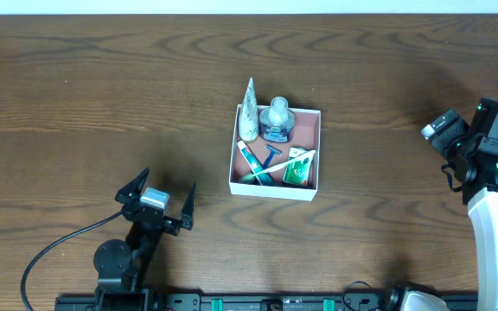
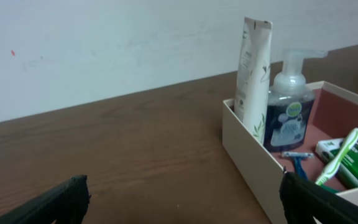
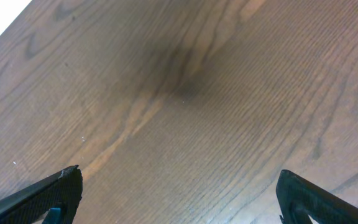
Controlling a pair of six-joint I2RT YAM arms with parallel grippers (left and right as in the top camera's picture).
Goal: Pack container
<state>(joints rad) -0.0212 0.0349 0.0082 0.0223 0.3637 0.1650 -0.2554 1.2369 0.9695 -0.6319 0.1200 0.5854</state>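
**Container sits mid-table, both grippers wide and clear of it**

Container (image 1: 271, 190): you have a square, shallow, lidless box with thin white walls and a smooth pinkish-brown floor, set near the middle of the table (image 1: 76, 104). Inside, a tall white tube (image 1: 248, 111) with a leafy print stands upright in the far left corner, tapering to a flat crimped top. Just beside it stands a clear foam pump bottle (image 1: 277, 119) with a dark blue label (its white nozzle shows well in the left wrist view). On the floor in front of them lie a small toothpaste tube (image 1: 250, 160), a blue razor (image 1: 272, 155), a green-and-white toothbrush (image 1: 277, 169) lying slantwise, and a small green-and-white carton (image 1: 298, 170) in the near right corner.

Your left gripper (image 1: 159, 197) is nearer you and to the left of the box, its black jaws spread wide and holding nothing. From its wrist camera, the box's white corner is ahead and to the right, with bare wood between them. Your right gripper (image 3: 178, 186) is well off to the container's right, jaws likewise wide and empty; its camera sees only wood below.

The table is dark brown with a strong wavy grain. A black cable (image 1: 46, 255) curls beside the left arm's base, away from the box. A plain white wall (image 2: 104, 43) stands behind the table's far edge.
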